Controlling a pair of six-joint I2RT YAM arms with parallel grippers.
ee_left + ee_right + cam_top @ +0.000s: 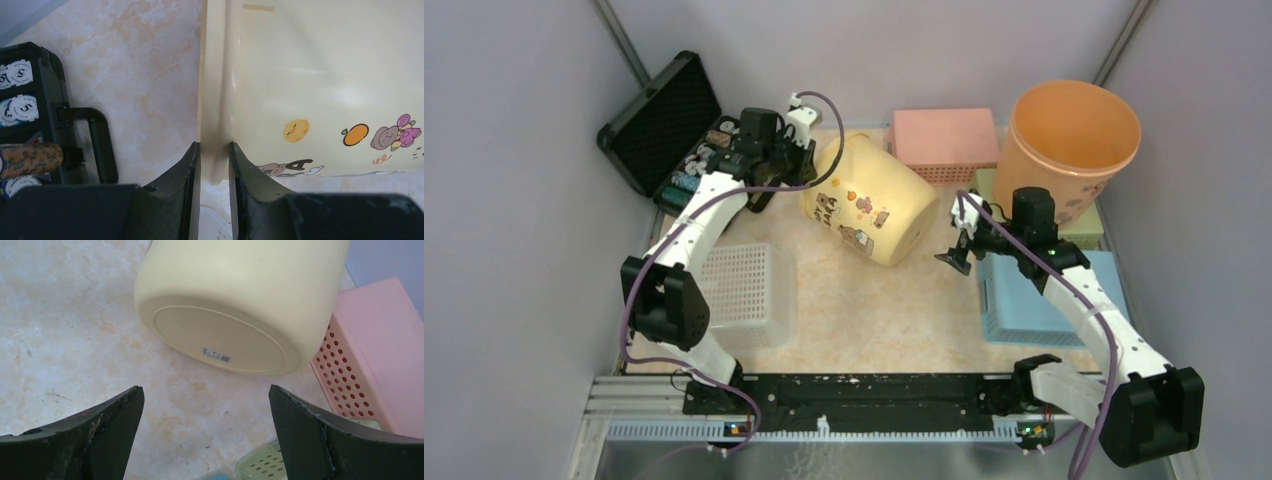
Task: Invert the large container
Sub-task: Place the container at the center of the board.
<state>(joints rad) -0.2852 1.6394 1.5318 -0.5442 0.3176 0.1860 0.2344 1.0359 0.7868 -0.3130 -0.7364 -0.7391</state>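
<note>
Yellow container [869, 205] lies sideways, mid-frame; left gripper [214, 147] pinches its rim, right gripper [206, 395] gapes wide. Grip firmly, swing rim down.

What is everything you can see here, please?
Yellow bucket: 1, yellow, tipped over, centre.
Orange bucket: 1, orange, upright, far right.
Pink basket: 1, pink, far centre.
Green basket: 1, green, by orange bucket.
Blue basket: 1, blue, right.
White basket: 1, white, left.
Case: 1, black, open, far left.
Chips: several, mixed, in case.
Table: 1, beige marbled, beneath all.
Left tool: 1, black, shut on yellow bucket's rim.
Right tool: 1, black, open, facing its base.
</note>
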